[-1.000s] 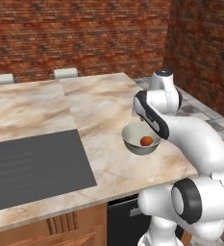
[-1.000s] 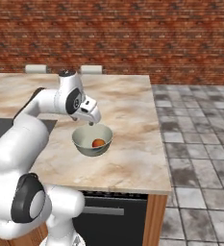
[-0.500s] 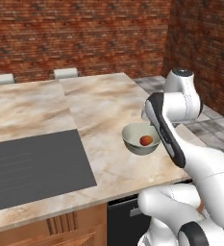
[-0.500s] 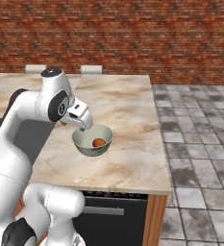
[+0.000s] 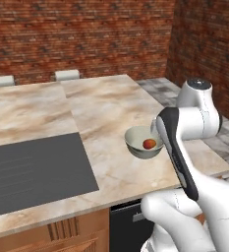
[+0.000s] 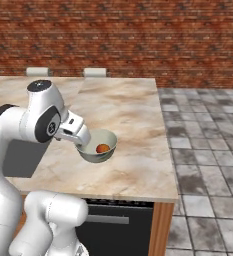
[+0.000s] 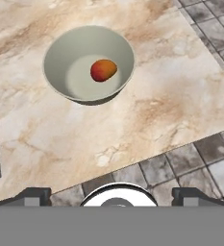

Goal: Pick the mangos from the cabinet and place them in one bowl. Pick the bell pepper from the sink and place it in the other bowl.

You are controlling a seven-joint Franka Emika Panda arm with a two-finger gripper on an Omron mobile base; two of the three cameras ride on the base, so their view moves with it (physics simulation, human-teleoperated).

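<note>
A pale grey-green bowl [image 5: 144,142] [image 6: 97,146] [image 7: 88,64] stands on the marble counter near its right end. One orange-red mango [image 7: 103,70] [image 5: 149,143] [image 6: 103,148] lies inside it. My gripper [image 7: 112,196] hangs above the counter's near edge and looks down at the bowl, with its fingertips [image 7: 34,194] wide apart, open and holding nothing. In the right base view the hand [image 6: 76,132] sits just left of the bowl. The cabinet, the sink, the bell pepper and the other bowl are out of view.
A flat dark cooktop panel [image 5: 32,167] lies in the counter to the left. Grey floor tiles [image 6: 208,150] begin past the counter's right edge. Three chair backs [image 5: 67,75] stand at the far side before the brick wall. A dark appliance front [image 6: 118,225] sits under the counter.
The arm has swung up and drawn back from the bowl toward the counter's near edge. The mango stays in the bowl and the gripper has stayed open.
</note>
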